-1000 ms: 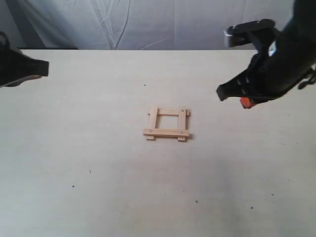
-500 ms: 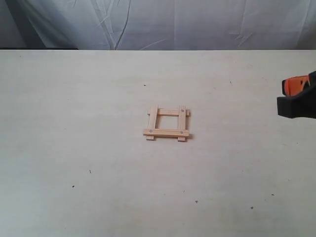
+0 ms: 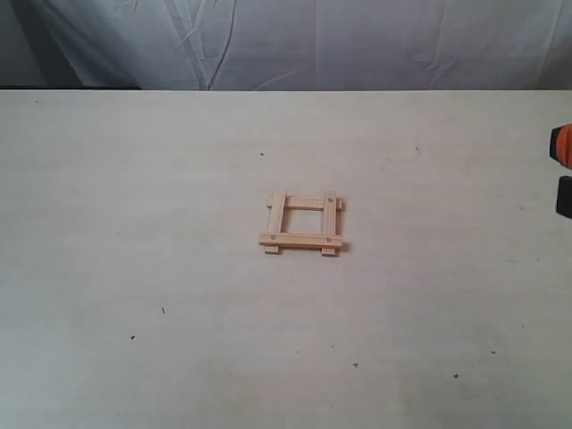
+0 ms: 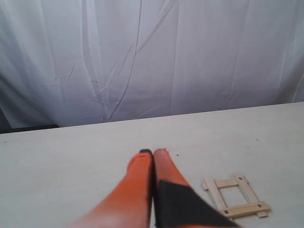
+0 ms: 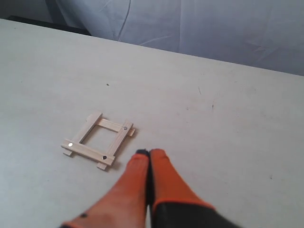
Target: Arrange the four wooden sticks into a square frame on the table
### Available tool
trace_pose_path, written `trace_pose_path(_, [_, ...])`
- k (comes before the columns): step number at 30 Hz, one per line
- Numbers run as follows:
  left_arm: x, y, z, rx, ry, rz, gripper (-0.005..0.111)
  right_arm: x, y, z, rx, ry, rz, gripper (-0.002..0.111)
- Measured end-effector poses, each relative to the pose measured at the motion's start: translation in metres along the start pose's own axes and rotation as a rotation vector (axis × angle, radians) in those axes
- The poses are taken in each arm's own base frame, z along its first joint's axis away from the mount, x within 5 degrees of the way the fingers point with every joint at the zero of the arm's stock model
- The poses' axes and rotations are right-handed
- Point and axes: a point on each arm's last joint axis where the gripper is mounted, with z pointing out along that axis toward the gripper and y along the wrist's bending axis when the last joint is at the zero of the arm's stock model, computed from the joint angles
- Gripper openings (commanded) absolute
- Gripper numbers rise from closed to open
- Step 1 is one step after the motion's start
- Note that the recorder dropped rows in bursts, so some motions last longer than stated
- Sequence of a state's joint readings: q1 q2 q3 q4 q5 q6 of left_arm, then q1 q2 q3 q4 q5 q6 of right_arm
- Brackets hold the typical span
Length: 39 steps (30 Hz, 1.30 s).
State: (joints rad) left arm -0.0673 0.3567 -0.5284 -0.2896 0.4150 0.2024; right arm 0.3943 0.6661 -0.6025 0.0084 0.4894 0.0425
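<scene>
I note the square frame (image 3: 302, 239) in the middle of the table (image 3: 134, 223), well apart from the right gripper (image 5: 148, 152), judged nearer, and the left gripper (image 4: 153, 152), both pinched together, empty.

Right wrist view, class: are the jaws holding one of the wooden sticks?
No, the right gripper has its jaws closed on nothing, and the square frame lies apart on the table.

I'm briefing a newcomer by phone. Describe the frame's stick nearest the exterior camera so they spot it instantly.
On the pale table before the white cloth backdrop, near the middle, lies a small square frame. The front stick is its side nearest the exterior camera. Unlike the far stick, it shows a dark dot near each end, and the side sticks poke out beneath it.
</scene>
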Motion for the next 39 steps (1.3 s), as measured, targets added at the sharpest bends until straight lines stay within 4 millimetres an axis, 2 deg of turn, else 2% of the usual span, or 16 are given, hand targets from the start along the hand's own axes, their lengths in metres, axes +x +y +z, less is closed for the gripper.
trace_pose_path(4, [0.000,0.000,0.000,0.000,0.000,0.000,0.000,-0.001,-0.001,-0.004,0.005,-0.016,0.005,0.000])
trace_pose_path(11, [0.000,0.000,0.000,-0.005,0.000,-0.001,0.000,0.003,-0.014,-0.028,0.110,-0.120,0.052,0.000])
trace_pose_path(15, [0.000,0.000,0.000,-0.006,0.000,0.001,0.000,0.017,-0.022,-0.043,0.211,-0.178,0.090,0.000])
trace_pose_path(19, [0.000,0.001,0.000,-0.008,0.000,0.006,0.000,0.043,-0.025,-0.053,0.305,-0.220,0.095,0.000])
trace_pose_path(23, [0.000,0.001,0.000,-0.008,0.000,0.006,0.000,0.071,-0.025,-0.053,0.338,-0.230,0.085,0.000])
trace_pose_path(29, [0.000,0.001,0.000,-0.009,0.000,0.008,0.000,0.112,-0.024,-0.041,0.342,-0.200,0.085,0.000])
trace_pose_path(39, [0.001,0.001,0.000,-0.008,0.002,0.007,0.000,0.118,-0.024,-0.045,0.365,-0.247,0.046,0.000])
